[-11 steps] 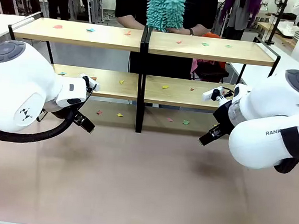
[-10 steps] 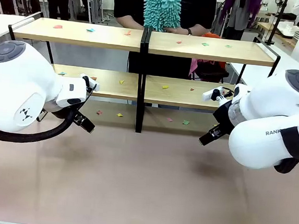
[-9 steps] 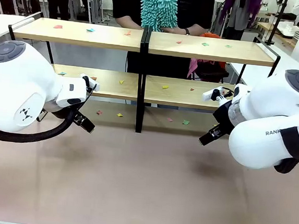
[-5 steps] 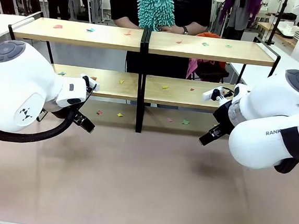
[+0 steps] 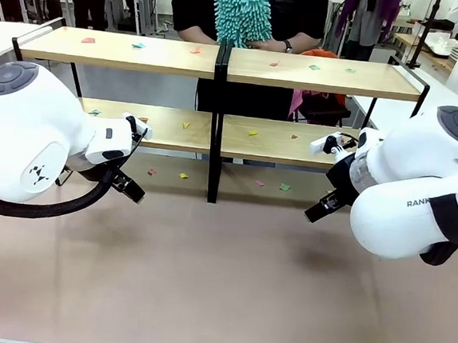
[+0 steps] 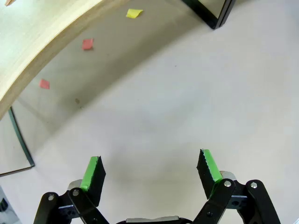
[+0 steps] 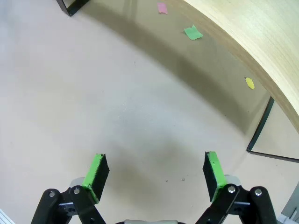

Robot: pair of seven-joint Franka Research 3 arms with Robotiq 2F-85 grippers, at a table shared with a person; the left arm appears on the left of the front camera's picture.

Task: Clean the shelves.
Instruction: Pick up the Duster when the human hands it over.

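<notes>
The shelves (image 5: 222, 63) stand across the far half of the table, four light wooden boards on a black frame, strewn with small coloured paper scraps. A person behind them holds a teal fluffy duster (image 5: 241, 12) above the top boards' joint. My left gripper (image 5: 129, 188) hangs low in front of the lower left board. In the left wrist view it is open (image 6: 149, 161) over bare tabletop, with a shelf board's edge (image 6: 37, 28) ahead. My right gripper (image 5: 316, 211) sits before the lower right board, open (image 7: 154, 159) and holding nothing, with a board's edge (image 7: 252, 32) beyond.
Paper scraps lie on the pinkish-brown tabletop (image 5: 219, 283) under the rack: a yellow one (image 5: 184, 175), a green one (image 5: 284, 187), a red one (image 6: 87, 44). The rack's black centre post (image 5: 214, 154) stands between the arms. White desks flank the table.
The person has carried the duster a little to the left over the top boards. Neither arm has moved.
</notes>
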